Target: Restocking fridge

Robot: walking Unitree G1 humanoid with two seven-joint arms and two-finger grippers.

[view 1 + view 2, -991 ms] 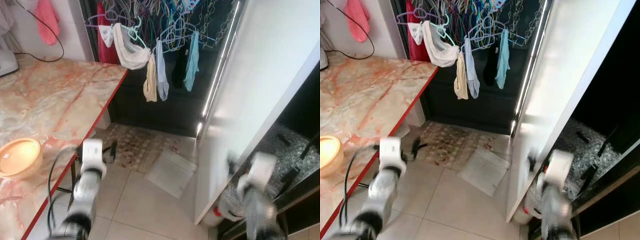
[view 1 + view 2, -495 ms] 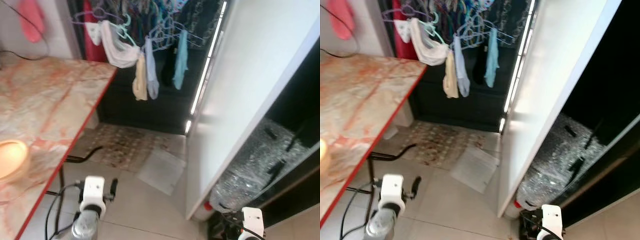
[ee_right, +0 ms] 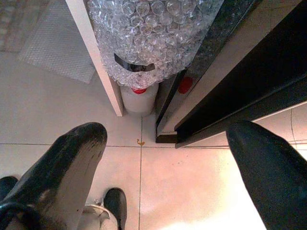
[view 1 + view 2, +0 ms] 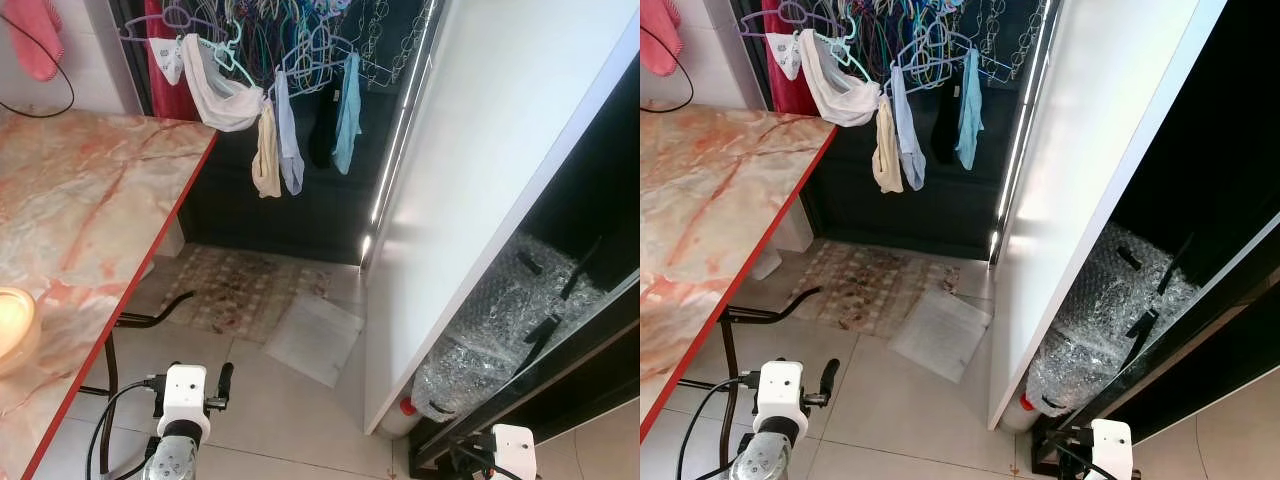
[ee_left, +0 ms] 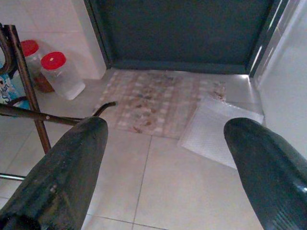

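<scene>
No fridge or groceries can be made out. A tall white panel (image 4: 480, 150), like a door, stands on the right, with a bubble-wrapped bundle (image 4: 500, 320) behind it. My left gripper (image 5: 165, 127) hangs low over the tiled floor near the table leg (image 5: 29, 86), open and empty. It also appears at the bottom of the left eye view, left gripper (image 4: 222, 372). My right gripper (image 3: 165, 129) is open and empty above the floor, by the panel's foot. Its white wrist (image 4: 512, 445) sits at the bottom right.
A marble table with a red edge (image 4: 110, 200) fills the left, with a pale bowl (image 4: 8, 330) on it. Laundry on hangers (image 4: 270, 90) hangs ahead over a dark doorway. A rug (image 4: 250, 290) and a bubble-wrap sheet (image 4: 315, 340) lie on the floor. Red-lidded jars (image 5: 60, 72) stand under the table.
Both arms have dropped from mid-picture to the bottom edge. The camera has shifted, so the table sits further left and the picture is sharp again.
</scene>
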